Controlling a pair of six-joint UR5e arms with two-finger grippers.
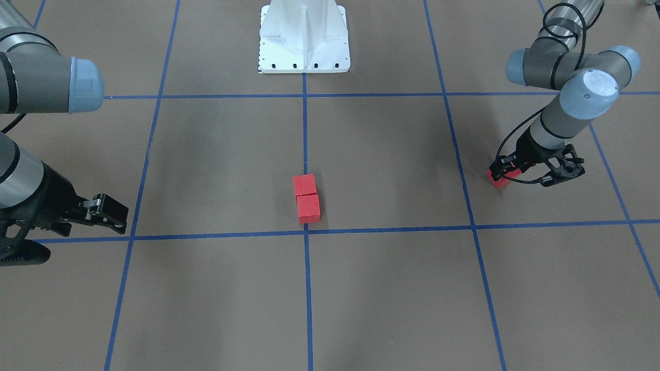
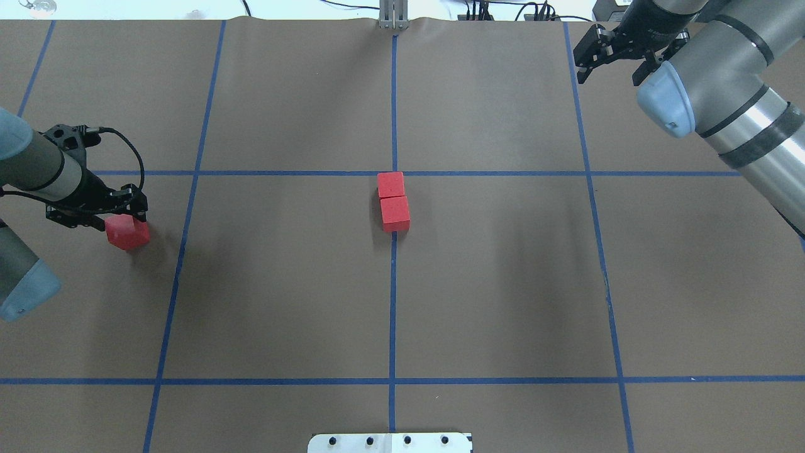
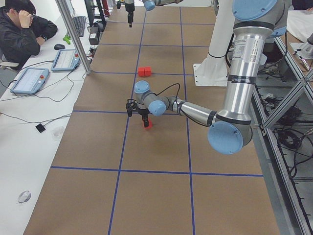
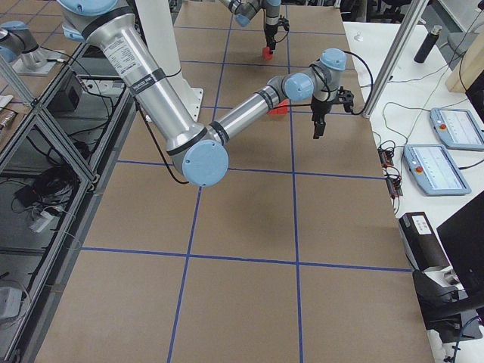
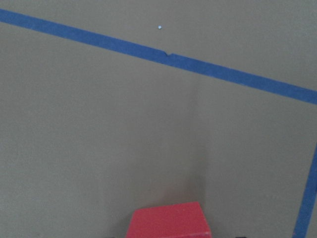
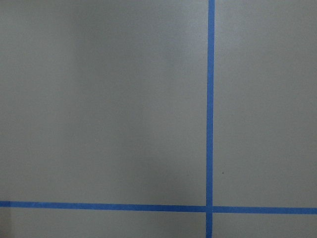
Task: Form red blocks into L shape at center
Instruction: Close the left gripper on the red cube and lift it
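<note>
Two red blocks (image 1: 304, 184) (image 1: 308, 208) lie touching in a straight row on the blue tape line, just on the robot's side of the center crossing (image 1: 306, 233); overhead they show as blocks (image 2: 390, 184) (image 2: 395, 213) below the crossing (image 2: 394, 173). A third red block (image 2: 127, 232) (image 1: 499, 178) (image 5: 168, 220) is far out on my left, tilted, with my left gripper (image 2: 119, 220) closing on it close to the floor. My right gripper (image 2: 609, 74) (image 1: 122, 219) hangs open and empty at the far right.
The white robot base (image 1: 304, 41) stands at the table's near middle. Beyond the table's far edge, a person (image 3: 22, 29) sits at a side table with teach pendants (image 3: 29, 81) and a metal post (image 3: 73, 34).
</note>
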